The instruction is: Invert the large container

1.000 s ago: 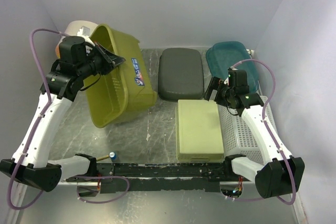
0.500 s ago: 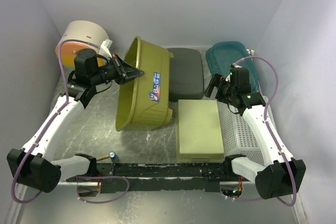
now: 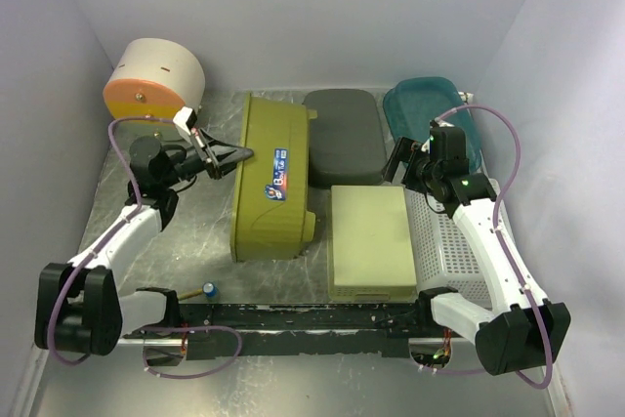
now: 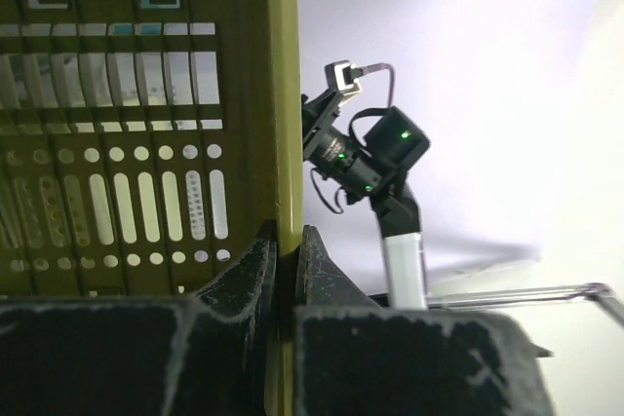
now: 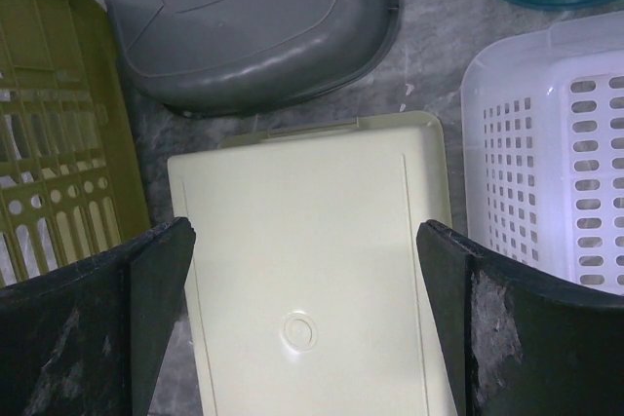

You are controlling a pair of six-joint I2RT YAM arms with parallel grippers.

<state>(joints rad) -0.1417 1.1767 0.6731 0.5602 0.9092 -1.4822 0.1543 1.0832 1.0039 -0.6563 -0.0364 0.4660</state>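
Container [image 3: 273,181] sat left of centre on the tabletop [image 3: 195,241], tipped onto one long wall, not yet upside down. Labelled wall faced up in the top view. Slotted base faced right toward the tray [image 3: 369,241], as the right wrist view showed, and the opening faced left toward the left arm. Its long axis ran near-to-far, roughly parallel to the tray's long side. Left hand [image 4: 288,241] was pinched narrow on the container's rim wall, one finger on each side of the wall. From above, that grip sat on the upper left edge, with the container lying to the right of the hand. Right hand [image 3: 403,165] was spread wide, holding nothing, hovering over the far end of the tray near the lid [image 3: 337,136] and well apart from the container. Left arm was the nearer and the only one in contact. Judged about halfway: the held rim probably had to come down to the tabletop while the base rolled up. Tray and lid lay just beside the container's right side, so there was little room to slide that way.
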